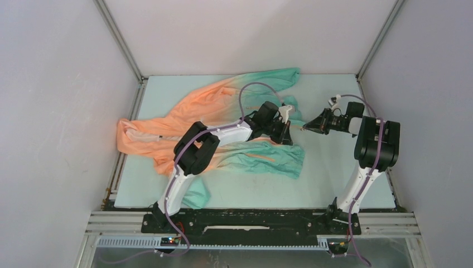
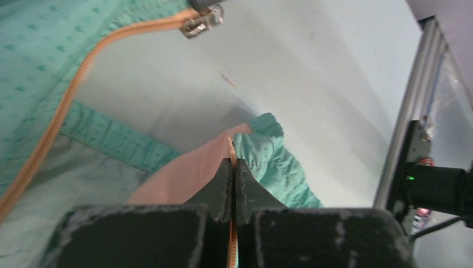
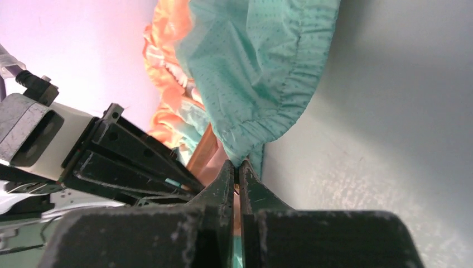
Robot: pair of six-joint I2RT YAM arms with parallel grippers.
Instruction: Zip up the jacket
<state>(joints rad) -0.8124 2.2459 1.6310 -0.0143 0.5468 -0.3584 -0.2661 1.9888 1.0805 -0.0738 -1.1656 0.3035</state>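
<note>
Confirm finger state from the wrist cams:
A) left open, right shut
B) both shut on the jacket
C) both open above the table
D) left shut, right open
B. In the left wrist view, the left fingers are pressed together on the orange zipper edge of the jacket. In the right wrist view, the right fingers are closed where its teal hem meets their tips.

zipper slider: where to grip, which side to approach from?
Pinch the metal slider across its narrow body, coming from the table side: it sits at the zipper end on the jacket hem, fabric only on one side. Probably a job for the right gripper; the left gripper is shut on the jacket.
</note>
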